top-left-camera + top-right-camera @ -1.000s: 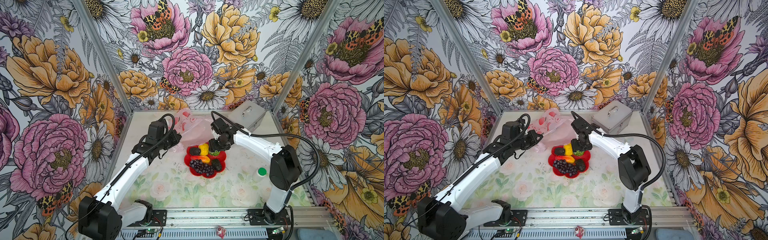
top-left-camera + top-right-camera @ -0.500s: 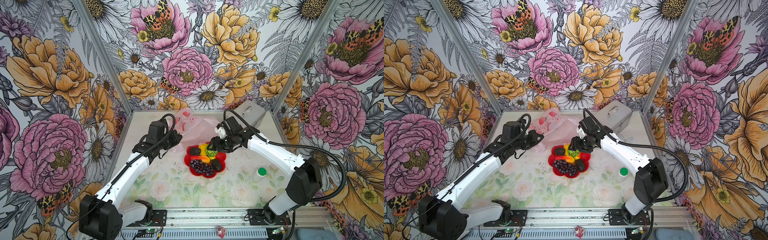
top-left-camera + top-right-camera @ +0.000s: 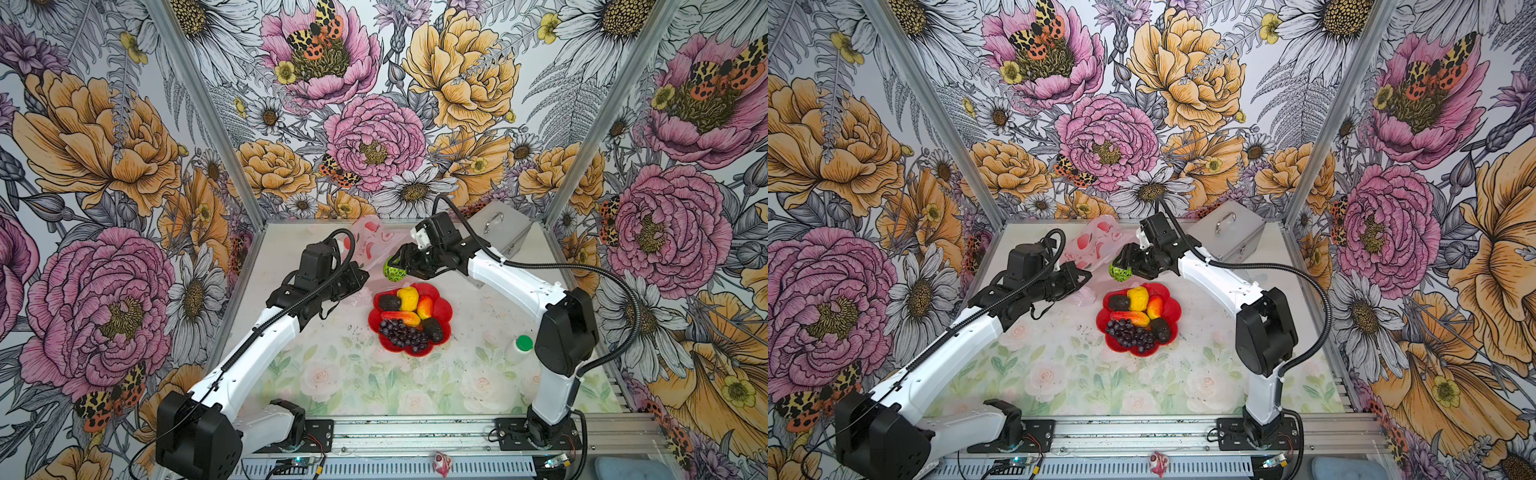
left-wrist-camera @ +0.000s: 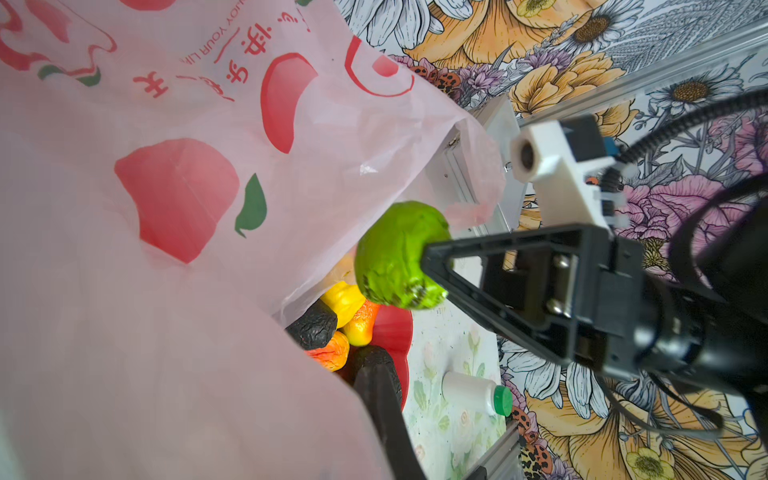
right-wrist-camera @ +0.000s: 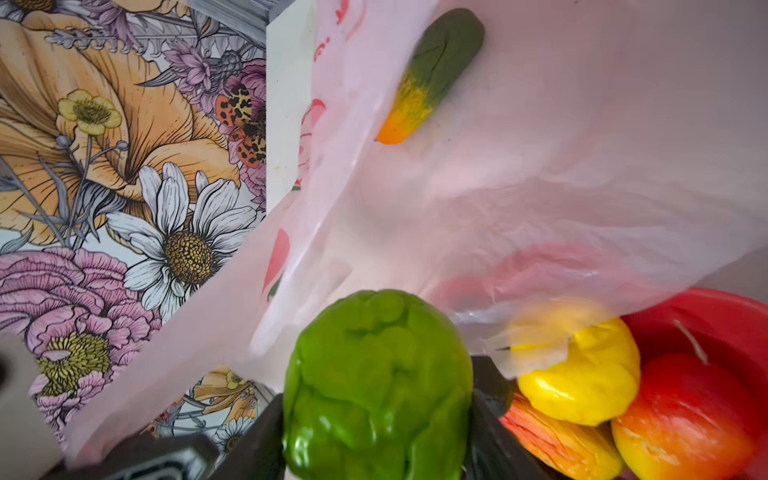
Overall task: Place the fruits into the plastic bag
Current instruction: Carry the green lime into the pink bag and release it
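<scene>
The left end effector (image 3: 360, 277) sits in the folds of the plastic bag (image 3: 374, 243), with its fingertips unseen in both top views. In the right wrist view the picture's edge cuts off the green ball (image 5: 376, 374), and bag film veils part of the yellow fruit (image 5: 582, 382).

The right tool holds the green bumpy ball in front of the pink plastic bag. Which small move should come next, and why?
Probably push the right tool a little forward, into the mouth of the thin pale pink plastic bag, before opening. The green bumpy toy ball hangs just at the opening, not yet inside, and the left tool holds the bag's edge up.
</scene>
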`<state>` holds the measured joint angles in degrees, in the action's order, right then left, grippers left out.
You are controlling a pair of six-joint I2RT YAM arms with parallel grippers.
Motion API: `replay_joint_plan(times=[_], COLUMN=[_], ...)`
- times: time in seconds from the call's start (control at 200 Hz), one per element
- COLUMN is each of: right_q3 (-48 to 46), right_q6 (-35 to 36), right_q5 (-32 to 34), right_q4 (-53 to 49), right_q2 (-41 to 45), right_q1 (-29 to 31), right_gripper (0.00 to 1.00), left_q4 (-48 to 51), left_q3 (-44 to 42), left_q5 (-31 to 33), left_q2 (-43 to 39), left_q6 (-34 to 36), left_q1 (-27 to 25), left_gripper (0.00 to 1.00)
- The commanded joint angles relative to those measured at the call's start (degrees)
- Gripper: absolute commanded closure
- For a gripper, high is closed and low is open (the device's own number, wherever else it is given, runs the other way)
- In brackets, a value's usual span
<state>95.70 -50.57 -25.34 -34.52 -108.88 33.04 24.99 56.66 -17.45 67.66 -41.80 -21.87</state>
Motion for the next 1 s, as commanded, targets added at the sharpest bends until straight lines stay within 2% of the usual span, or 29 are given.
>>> replay_joint_plan(times=[0.0,0.155,0.36,0.555,0.731,0.996], right_q3=[4.5,7.5,8.6,9.7,11.2,13.3], right_q6=[-2.8,-3.5,-8.2,-12.5,-13.6,-15.1], right_q5=[1.7,2.8,1.9,1.2,1.1,0.4], right_q4=[4.3,5.1,9.1,12.3,12.6,13.1], right_q2=[-4.4,-9.8,-15.7,-19.1,-20.7,-22.0], right_q1=[0.4,0.1,-0.6,-1.6,-2.1,-2.5], right_gripper=[0.47,0.47,0.46,0.46,0.46,0.35], left_q4=[-1.8,-2.9,-3.2,-3.1,-3.4,-3.3], left_q3=[1.7,1.8,1.6,1.5,0.9,0.4], left_q5=[1.6,2.0,1.7,1.8,1.7,0.7], left_q2=[-0.4,0.4,1.9,1.7,1.1,1.1], left_q6=[1.3,1.1,1.2,1.0,1.3,1.9], left_q1=[-1.3,-2.2,-2.8,-2.5,-1.8,0.1], left_gripper=[1.0,1.0,1.0,1.0,1.0,1.0])
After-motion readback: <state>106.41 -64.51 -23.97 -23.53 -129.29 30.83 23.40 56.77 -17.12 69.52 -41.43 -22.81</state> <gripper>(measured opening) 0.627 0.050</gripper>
